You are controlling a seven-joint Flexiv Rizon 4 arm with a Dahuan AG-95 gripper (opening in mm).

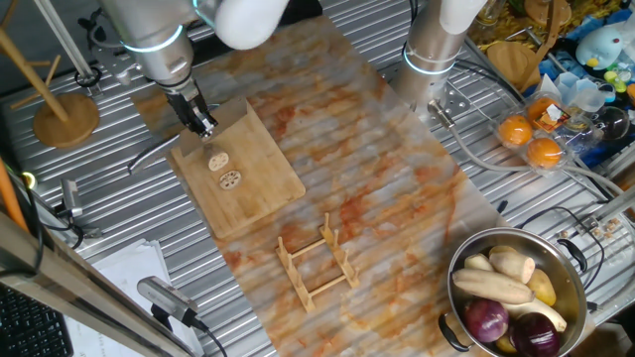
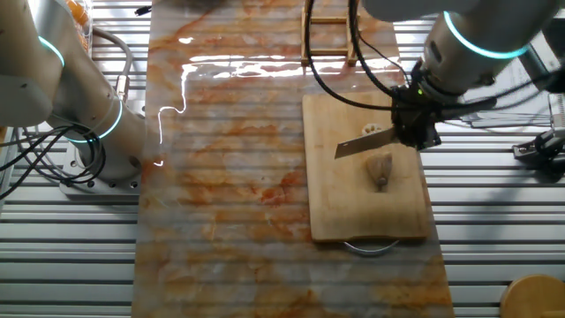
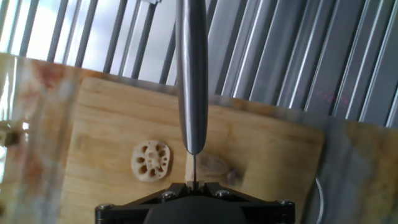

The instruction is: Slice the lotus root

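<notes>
Tan-brown, stubby chunk of lotus root lies on the pale wooden cutting board, toward the middle of it; one fixed view shows two round beige pieces there, each with a ring of dark holes, the cut slice lying just beside the larger piece and farther from the arm. Hand view shows one slice flat on the board, holes up, to the left of the blade line. Steel kitchen knife with a rounded metal handle is held over the board, blade level and clear of the chunk, not touching it as far as the other fixed view shows. Black two-finger gripper has its fingers clamped on the top edge of the knife blade. Board sits on a mottled orange-and-white mat covering the ribbed metal bench. Further out: a small wooden slatted rack on the mat, and a steel pot of long pale roots and purple onions at the bench edge. Judgement on progress: at least one slice is off, most of the chunk is uncut, so the job looks early, with several more cuts needed.
</notes>
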